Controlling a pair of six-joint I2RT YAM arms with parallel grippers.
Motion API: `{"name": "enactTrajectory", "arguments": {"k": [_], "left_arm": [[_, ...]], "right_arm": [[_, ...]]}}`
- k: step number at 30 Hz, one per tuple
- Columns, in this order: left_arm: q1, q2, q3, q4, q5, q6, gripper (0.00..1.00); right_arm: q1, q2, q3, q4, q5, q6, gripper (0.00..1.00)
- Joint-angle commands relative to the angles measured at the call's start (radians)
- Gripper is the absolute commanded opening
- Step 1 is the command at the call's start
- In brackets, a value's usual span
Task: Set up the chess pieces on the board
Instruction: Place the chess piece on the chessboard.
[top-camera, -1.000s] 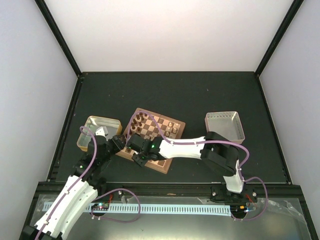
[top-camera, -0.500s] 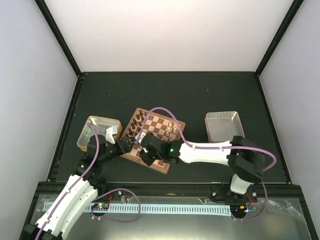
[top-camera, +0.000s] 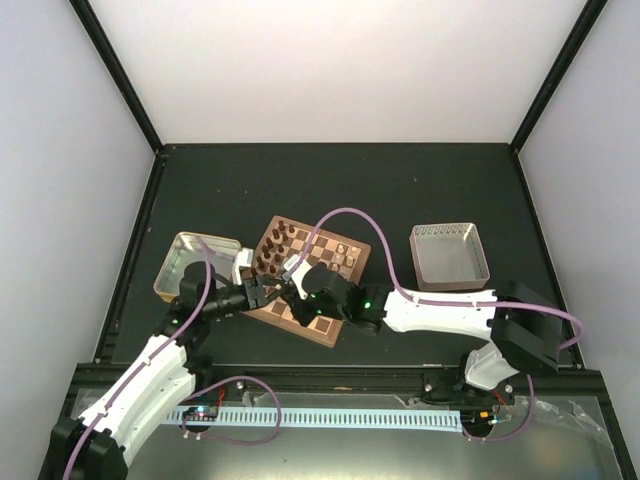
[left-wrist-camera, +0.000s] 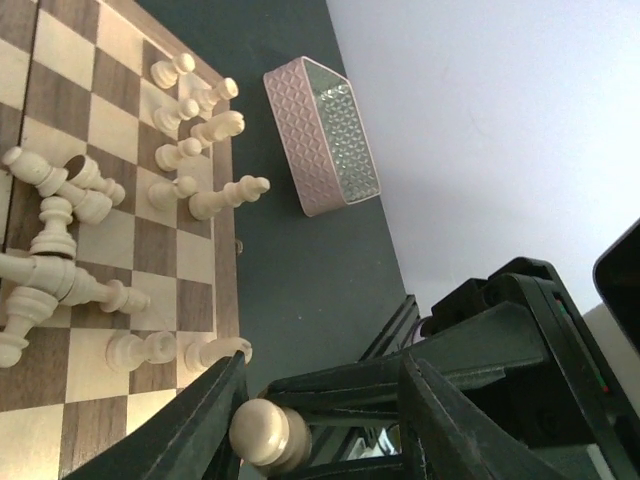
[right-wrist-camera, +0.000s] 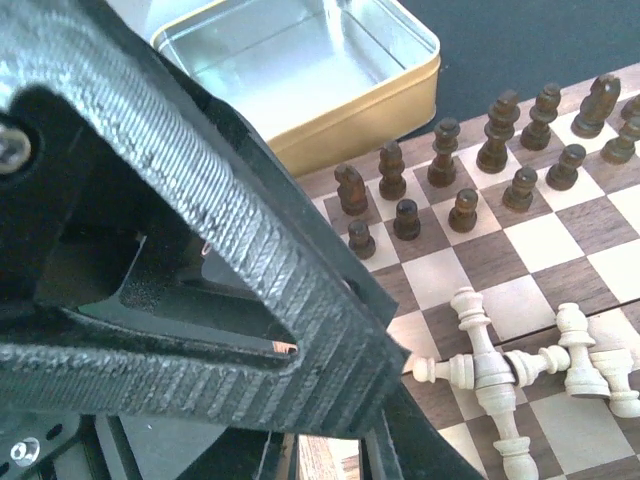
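Cream chess pieces (left-wrist-camera: 50, 278) lie toppled on the board (left-wrist-camera: 60, 50); left claw (left-wrist-camera: 322, 390) gapes, right claw (top-camera: 287, 293) clenched.

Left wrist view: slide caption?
Cream chess piece between the left jaws; board with toppled cream chessmen and pink tray beyond.

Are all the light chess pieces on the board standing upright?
No, several light pieces lie toppled across each other on the board, while the dark pieces stand upright.

Cream chess pieces (left-wrist-camera: 215, 203), brown-and-tan checked board (left-wrist-camera: 100, 130), gold tin (right-wrist-camera: 370, 100), pink diamond-patterned tray (left-wrist-camera: 302, 130)
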Motion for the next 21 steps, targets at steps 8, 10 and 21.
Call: {"name": "enactTrajectory", "arguments": {"k": [8,10,21], "left_arm": [[0.006,-0.044,0.016,0.048,0.064,-0.040,0.21],[0.006,-0.040,0.016,0.049,0.058,-0.039,0.15],[0.001,-0.007,0.070,-0.023,-0.071,0.112,0.01]], "right_arm": [[-0.015,-0.067,-0.057,0.080,0.054,0.048,0.10],[-0.015,-0.072,-0.062,0.082,0.053,0.046,0.10],[-0.039,-0.145,-0.137,0.057,0.048,0.105,0.56]]}}
